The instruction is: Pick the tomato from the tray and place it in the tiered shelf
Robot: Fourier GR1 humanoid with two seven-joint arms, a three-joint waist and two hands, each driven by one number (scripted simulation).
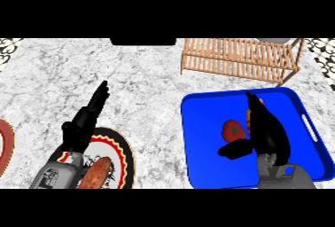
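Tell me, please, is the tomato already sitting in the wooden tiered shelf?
No, the tomato lies on the blue tray beside the right hand, well apart from the tiered shelf.

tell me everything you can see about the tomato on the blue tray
The tomato is small, round and red, with smooth-looking skin and a dark speck of stem on top. It looks whole and sits on the floor of the blue tray, near its middle. The right hand is open close beside it on the right, its thumb reaching out just below the tomato. Whether the hand touches it cannot be told. The hand may hide a little of the tomato's right edge.
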